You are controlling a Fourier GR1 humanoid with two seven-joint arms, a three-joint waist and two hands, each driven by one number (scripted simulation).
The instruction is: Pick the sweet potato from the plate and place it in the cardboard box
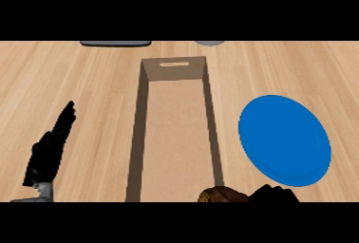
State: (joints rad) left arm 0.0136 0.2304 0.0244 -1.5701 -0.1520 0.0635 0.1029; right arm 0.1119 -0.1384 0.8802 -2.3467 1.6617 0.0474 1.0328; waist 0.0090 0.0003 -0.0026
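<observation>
Counter (84,85): pale wood grain, two dark items cut off at its far edge.
Cardboard box (175,123): open, long, between the hands.
Plate (284,140): blue, just beyond the right hand.
Right hand (275,194): low edge, fingers curled; grasp uncertain.
Sweet potato (223,195): brown, touching that hand's left side, at the box's near right corner.
Left hand (51,149): fingers straight, resting, released.

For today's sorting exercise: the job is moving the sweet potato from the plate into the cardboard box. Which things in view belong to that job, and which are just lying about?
Belong to the job:
sweet potato, at the lower edge beside the right hand
blue plate, now bare
cardboard box, open

Lying about:
dark tray-like thing at the top edge
grey thing at the top edge
left hand, resting open
</observation>
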